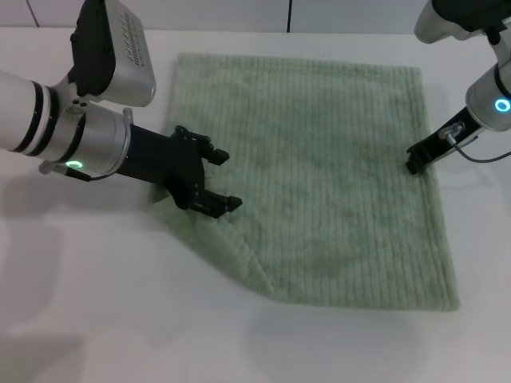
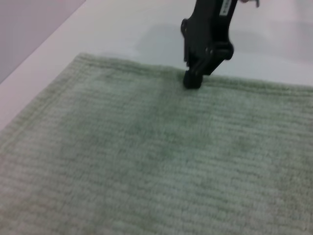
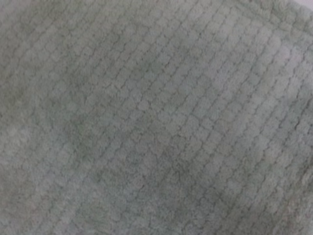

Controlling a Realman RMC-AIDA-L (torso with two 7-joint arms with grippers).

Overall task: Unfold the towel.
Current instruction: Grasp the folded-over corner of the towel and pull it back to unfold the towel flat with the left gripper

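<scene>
Low over the white surface (image 1: 96, 319), the left tool (image 1: 223, 180) moves open above the left part of the towel (image 1: 319, 183), which lies nearly flat, its near-left corner folded. Opposite, the right tool (image 1: 416, 159) presses the right hem; I cannot tell its grip.

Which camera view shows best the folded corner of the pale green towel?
The head view: the pale sage-green ribbed terry towel shows whole there, its near-left corner folded beside the open left gripper. Both wrist views show flat cloth.
</scene>
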